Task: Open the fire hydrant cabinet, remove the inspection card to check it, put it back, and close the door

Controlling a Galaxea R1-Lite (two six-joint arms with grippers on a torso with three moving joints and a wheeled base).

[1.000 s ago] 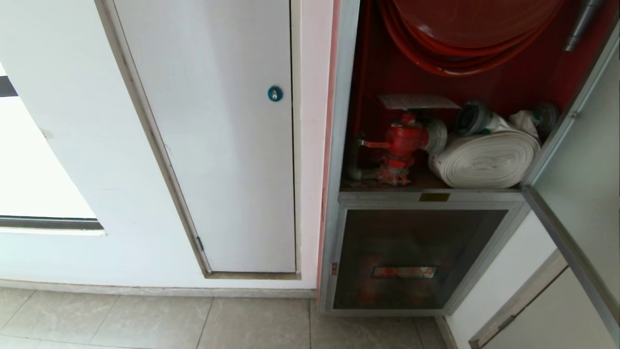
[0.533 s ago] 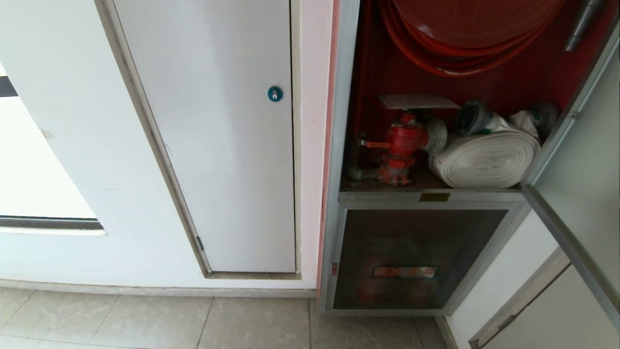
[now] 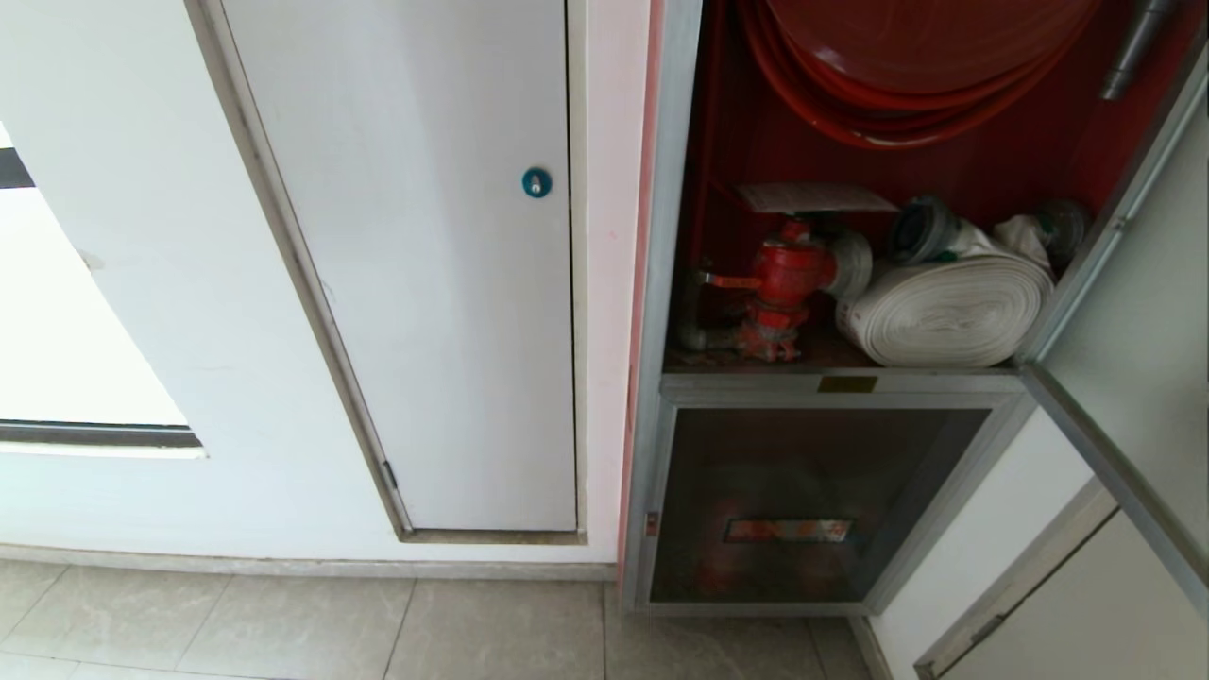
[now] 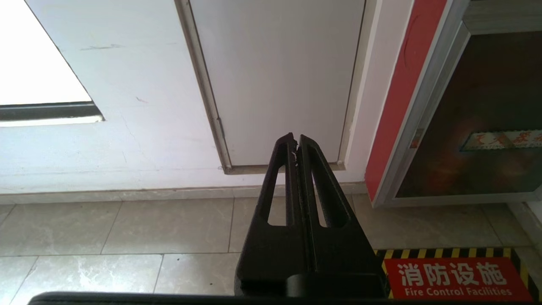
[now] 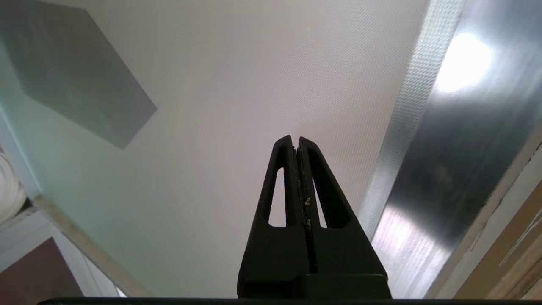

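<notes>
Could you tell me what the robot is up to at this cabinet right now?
The fire hydrant cabinet stands open, its door swung out to the right. The inspection card lies on top of the red valve, beside the rolled white hose. The right gripper, empty, points at the door's inner face. The left gripper is parked, low over the floor.

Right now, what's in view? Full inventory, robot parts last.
fire hydrant cabinet: 1, silver frame, red inside, right of head view, open
door: 1, glass, swung open at far right
inspection card: 1, white, lying flat above the red valve
red valve: 1, cabinet's left side
white hose: 1, rolled, right of valve
hose reel: 1, red, top
lower glass door: 1, dark, shut
white panel door: 1, blue lock, left
left gripper: black, shut, over floor
right gripper: black, shut, facing the door
</notes>
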